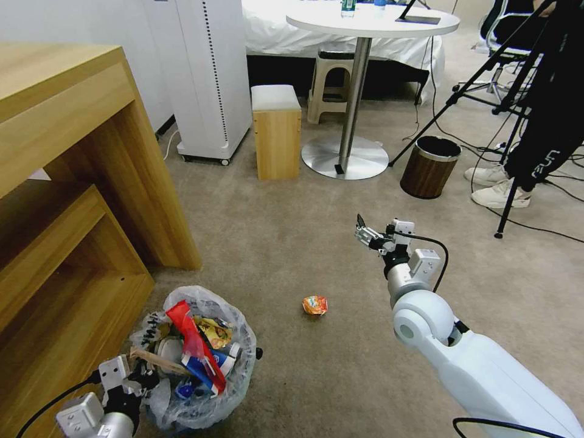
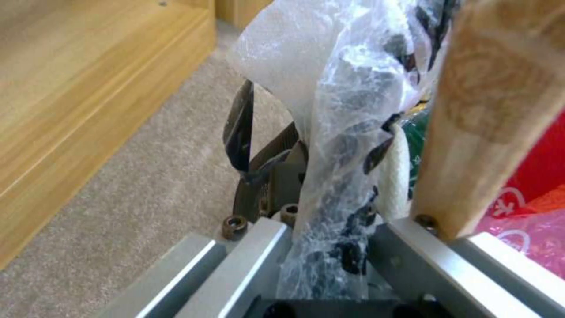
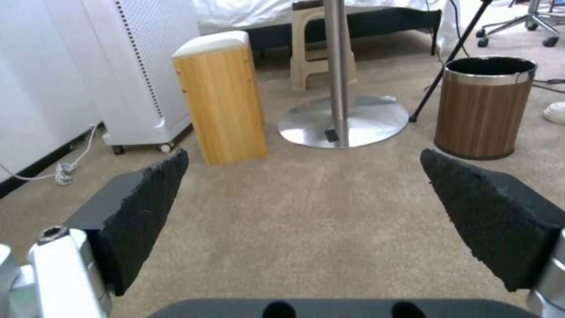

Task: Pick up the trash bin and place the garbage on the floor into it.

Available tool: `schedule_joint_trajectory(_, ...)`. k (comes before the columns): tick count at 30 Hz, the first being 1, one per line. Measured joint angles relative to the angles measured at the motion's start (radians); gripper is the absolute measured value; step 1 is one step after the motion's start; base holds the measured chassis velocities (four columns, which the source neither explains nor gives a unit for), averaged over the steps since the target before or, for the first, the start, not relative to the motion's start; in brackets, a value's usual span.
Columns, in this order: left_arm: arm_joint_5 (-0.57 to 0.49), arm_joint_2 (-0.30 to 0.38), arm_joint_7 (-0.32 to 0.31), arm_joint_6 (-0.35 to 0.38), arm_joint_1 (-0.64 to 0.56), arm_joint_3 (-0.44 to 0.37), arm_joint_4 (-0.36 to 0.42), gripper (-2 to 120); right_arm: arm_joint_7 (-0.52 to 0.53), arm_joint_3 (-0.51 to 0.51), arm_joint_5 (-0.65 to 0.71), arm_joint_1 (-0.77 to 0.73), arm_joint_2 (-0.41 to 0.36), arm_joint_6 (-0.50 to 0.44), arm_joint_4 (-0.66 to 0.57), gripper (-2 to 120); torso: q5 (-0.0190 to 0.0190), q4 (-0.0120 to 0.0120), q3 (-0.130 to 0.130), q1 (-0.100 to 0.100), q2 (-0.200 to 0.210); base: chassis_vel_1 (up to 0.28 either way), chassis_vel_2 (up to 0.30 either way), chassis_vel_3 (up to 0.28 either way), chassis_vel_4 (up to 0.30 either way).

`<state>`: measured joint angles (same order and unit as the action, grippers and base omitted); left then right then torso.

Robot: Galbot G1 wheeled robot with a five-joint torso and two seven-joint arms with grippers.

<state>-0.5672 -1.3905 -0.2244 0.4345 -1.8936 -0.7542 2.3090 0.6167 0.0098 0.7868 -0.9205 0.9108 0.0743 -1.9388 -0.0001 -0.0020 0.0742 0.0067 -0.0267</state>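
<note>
Trash bin (image 1: 201, 359) near full, on carpet beside wooden shelf; left gripper (image 1: 131, 380) clamped on its bag rim. Right gripper (image 3: 306, 212), jaws apart, hovers. One orange wrapper (image 1: 315, 305) remains on floor.

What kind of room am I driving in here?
Probably a hotel-style bedroom staged for recording: a white-sheeted bed, a round pedestal table and a wood-grain bin on carpet, with tripods nearby.

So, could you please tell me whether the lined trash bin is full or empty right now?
Nearly full: the trash bin is heaped to the rim with wrappers, a carton and a wooden stick. One orange wrapper remains on the carpet.
</note>
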Motion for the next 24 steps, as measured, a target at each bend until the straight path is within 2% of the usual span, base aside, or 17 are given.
schedule_joint_trajectory(5, -0.076, 0.054, -0.008, 0.088, -0.003, -0.025, 0.027, 0, -0.002, 0.010, 0.005, -0.018, -0.001, 0.004, -0.023, 100, 0.0000, -0.0001, 0.000, 0.000, 0.000, 0.000, 0.000, 0.000, 0.000)
schedule_joint_trajectory(8, -0.110, 0.073, -0.020, 0.106, -0.005, -0.031, 0.035, 0, -0.002, 0.019, 0.003, -0.025, -0.003, 0.010, -0.031, 100, 0.0001, -0.0001, 0.000, 0.000, 0.000, 0.000, 0.000, 0.000, 0.000)
schedule_joint_trajectory(24, -0.095, 0.058, -0.019, 0.092, -0.014, -0.018, 0.038, 0, -0.007, 0.059, -0.006, -0.077, -0.007, 0.015, -0.065, 100, 0.0001, -0.0002, 0.000, 0.000, 0.000, -0.005, 0.003, 0.003, -0.004)
